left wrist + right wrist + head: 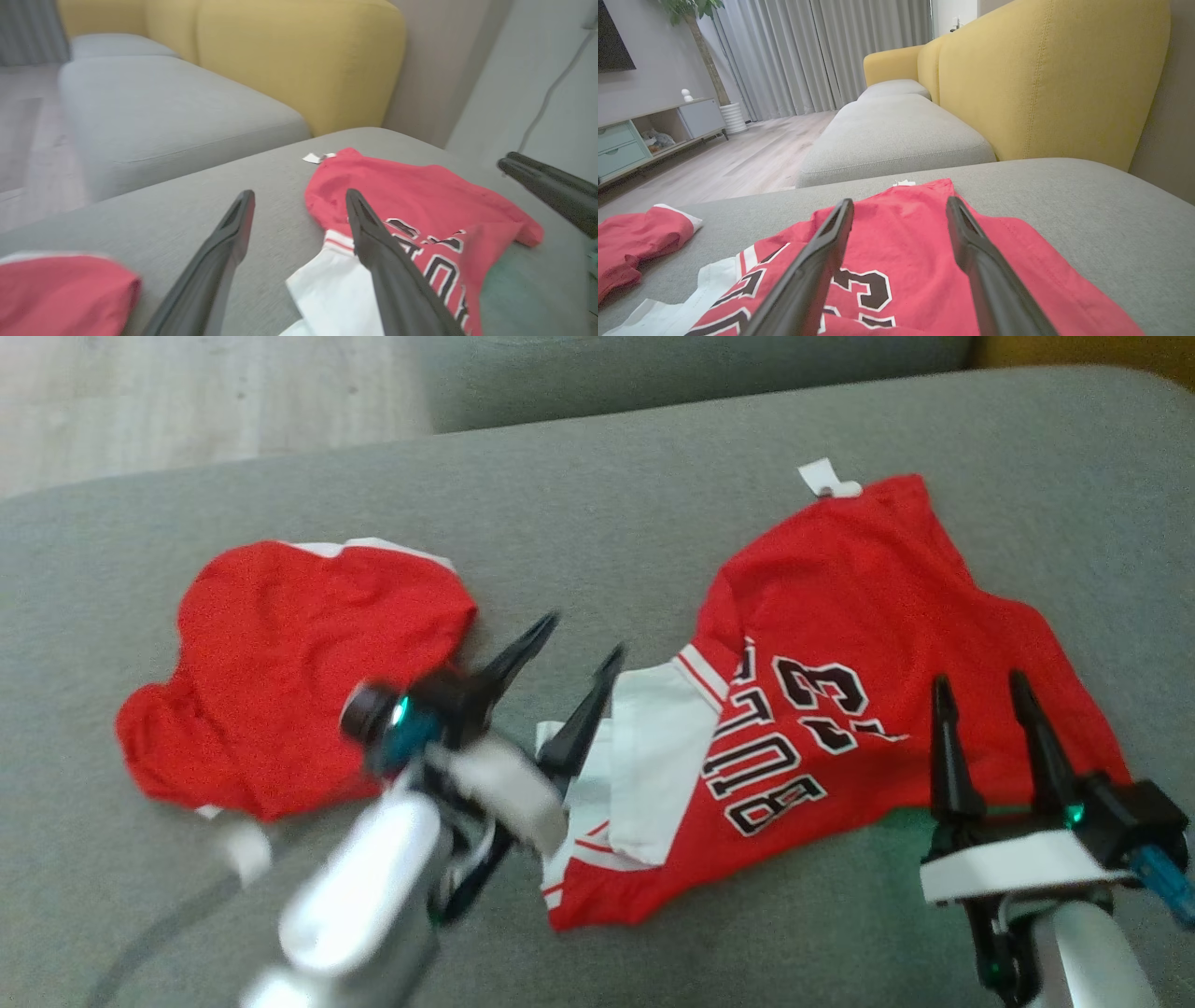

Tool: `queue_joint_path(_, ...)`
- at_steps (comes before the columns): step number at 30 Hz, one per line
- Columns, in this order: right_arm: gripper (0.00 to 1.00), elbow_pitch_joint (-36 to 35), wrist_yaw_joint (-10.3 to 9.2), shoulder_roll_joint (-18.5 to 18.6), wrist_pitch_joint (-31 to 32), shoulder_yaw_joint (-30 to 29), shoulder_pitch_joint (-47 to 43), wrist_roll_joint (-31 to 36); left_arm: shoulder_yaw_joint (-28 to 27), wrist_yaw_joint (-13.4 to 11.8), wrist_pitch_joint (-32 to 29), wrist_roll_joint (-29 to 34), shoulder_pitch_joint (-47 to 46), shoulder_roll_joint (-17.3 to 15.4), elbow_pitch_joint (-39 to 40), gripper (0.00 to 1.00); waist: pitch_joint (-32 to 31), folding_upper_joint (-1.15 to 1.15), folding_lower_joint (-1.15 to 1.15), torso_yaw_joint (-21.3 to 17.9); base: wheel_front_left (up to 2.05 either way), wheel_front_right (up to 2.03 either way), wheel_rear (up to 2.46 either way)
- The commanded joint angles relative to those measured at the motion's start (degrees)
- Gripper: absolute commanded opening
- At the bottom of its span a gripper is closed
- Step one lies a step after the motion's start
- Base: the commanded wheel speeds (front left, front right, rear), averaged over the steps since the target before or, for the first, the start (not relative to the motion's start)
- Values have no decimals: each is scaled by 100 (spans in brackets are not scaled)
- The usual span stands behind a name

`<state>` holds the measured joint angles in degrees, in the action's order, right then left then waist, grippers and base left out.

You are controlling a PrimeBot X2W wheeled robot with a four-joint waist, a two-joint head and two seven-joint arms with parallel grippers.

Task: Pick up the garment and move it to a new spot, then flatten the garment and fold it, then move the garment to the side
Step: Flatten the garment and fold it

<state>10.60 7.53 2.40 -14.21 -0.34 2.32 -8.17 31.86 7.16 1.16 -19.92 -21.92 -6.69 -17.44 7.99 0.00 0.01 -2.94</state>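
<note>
Jersey's place: the red jersey [840, 644] lay face up on the right half of the grey cushion [597, 476], number and lettering showing; it had bare cushion on every side, which I judged a fair spot for spreading cloth.
Jersey's shape: the red body lay fairly flat; the white panel [653, 756] at its left end was bunched and doubled on itself; a white tag [826, 478] stuck out at the far corner; flattening seemed only part done, and no fold was made yet.
Second red garment: the second red garment [299, 663] sat crumpled on the left of the cushion, apart from the jersey; its distance kept it out of the work.
Left gripper: the left gripper [584, 633] had its fingers spread wide and held nothing; it hung between the two garments, tips just beside the bunched white panel; the head view was blurred there, so contact with the cloth could not be told; it seemed placed to take that end.
Right gripper: the right gripper [900, 200] had its fingers wide apart with nothing pinched; it was poised low over the jersey's near right edge, pointing across the red cloth.
Why both stood so: one gripper at each end of the jersey suited drawing it out flat, by my reading.
</note>
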Motion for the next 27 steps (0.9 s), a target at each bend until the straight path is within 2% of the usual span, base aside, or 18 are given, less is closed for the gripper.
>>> queue_joint_path(1,100,-143,-4,48,-70,149,303,-56,165,28,-318,-408,-719,-249,247,100,133,0,-1,-161,0,0,0)
queue_joint_path(2,100,-120,-4,48,-74,226,422,-101,627,30,-754,-941,-1346,-632,316,100,234,0,-1,-304,0,0,0)
queue_joint_path(5,100,-138,-4,48,-76,386,597,-232,1347,31,-1372,-1705,-2124,-1226,281,100,325,0,-1,-548,0,0,0)
queue_joint_path(7,100,-164,-4,48,-77,470,663,-324,1747,31,-1752,-2341,-2492,-1502,261,100,372,0,-1,-696,0,0,0)
queue_joint_path(11,100,-200,-4,48,-77,612,712,-450,2532,32,-2245,-3148,-3065,-2022,268,100,452,0,-1,-986,0,0,0)
queue_joint_path(16,100,-236,-4,48,-78,657,714,-559,3492,32,-2596,-3737,-3474,-2514,352,100,570,0,-1,-1279,0,0,0)
queue_joint_path(19,100,-264,-4,48,-78,666,722,-614,3828,32,-2548,-3969,-3615,-2679,323,100,648,0,-1,-1404,0,0,0)
queue_joint_path(27,100,-238,-4,48,-78,575,722,-675,4118,32,-2484,-4140,-3738,-2795,152,100,788,0,-1,-1616,0,0,0)
